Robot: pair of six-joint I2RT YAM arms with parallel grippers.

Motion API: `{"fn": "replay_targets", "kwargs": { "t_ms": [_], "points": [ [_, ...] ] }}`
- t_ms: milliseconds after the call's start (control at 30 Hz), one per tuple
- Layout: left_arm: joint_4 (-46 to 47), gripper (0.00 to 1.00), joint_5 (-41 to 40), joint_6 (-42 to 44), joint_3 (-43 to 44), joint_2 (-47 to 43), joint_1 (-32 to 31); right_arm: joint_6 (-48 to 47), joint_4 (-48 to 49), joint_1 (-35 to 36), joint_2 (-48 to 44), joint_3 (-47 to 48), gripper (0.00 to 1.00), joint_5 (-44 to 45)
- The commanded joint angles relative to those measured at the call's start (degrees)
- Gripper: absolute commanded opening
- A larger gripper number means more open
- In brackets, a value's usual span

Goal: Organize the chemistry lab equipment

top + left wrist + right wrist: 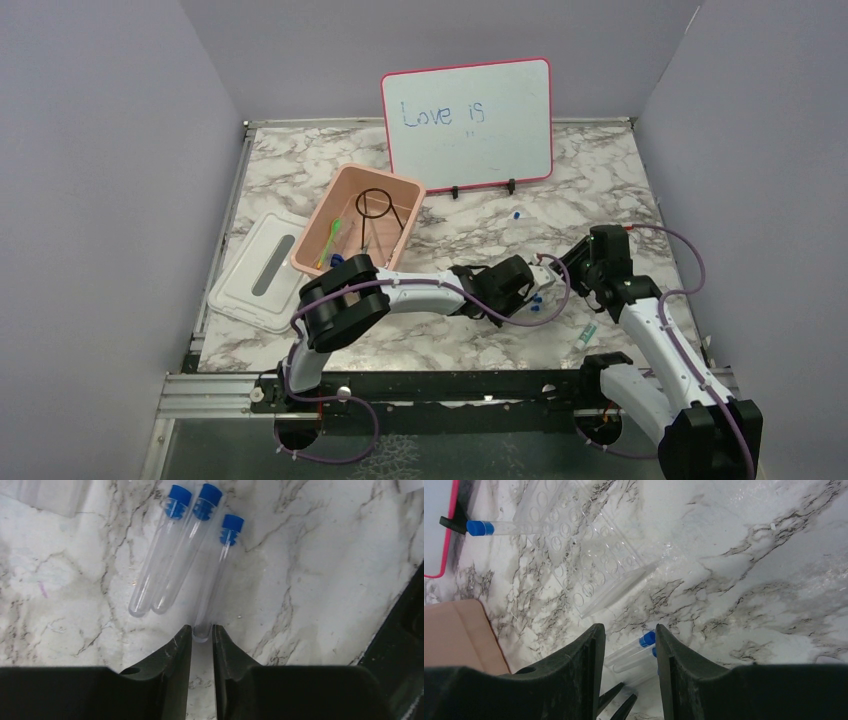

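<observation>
Your left gripper (pixel 201 630) narrowly straddles the lone tube (pixel 217 575) by its round end, sparing the pair (pixel 172 550) at eleven o'clock; grip unsure. Right gripper (pixel 626 630) gapes empty.

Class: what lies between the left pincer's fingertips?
The rounded end of the rightmost blue-capped tube, at the tips of the left pincer; the left wrist view shows it.

The whiteboard (pixel 467 120) is stood at the back of the surface (pixel 600 170). The tub (pixel 320 215) is set in front of it to the left, with the tripod stand (pixel 378 208) inside and the lid (pixel 255 272) laid at its left. Three tubes (pixel 186 550) are laid side by side on the surface, with one closed end between the left tool's (pixel 202 630) fingertips. A rack (pixel 584 555) is laid flat, with another tube (pixel 499 527) beside it.
</observation>
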Motion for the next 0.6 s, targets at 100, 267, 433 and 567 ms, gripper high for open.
{"fn": "replay_targets", "kwargs": {
  "t_ms": [100,267,433,567],
  "points": [
    [3.88,0.24,13.28,0.65,-2.72,-2.49,-0.41,-0.59,-0.95,-0.46,-0.27,0.08,0.46,2.49],
    [4.23,0.35,7.11,-0.7,-1.88,-1.69,-0.42,-0.17,-0.7,-0.68,0.63,-0.22,0.46,2.69],
    [4.98,0.36,6.65,-0.01,-1.22,0.24,-0.5,-0.54,-0.19,-2.19,2.42,-0.55,0.46,2.32],
    [4.94,0.33,9.39,0.9,-0.94,0.87,-0.59,-0.88,0.74,-4.3,3.7,-0.91,0.46,1.47]
  ]
}}
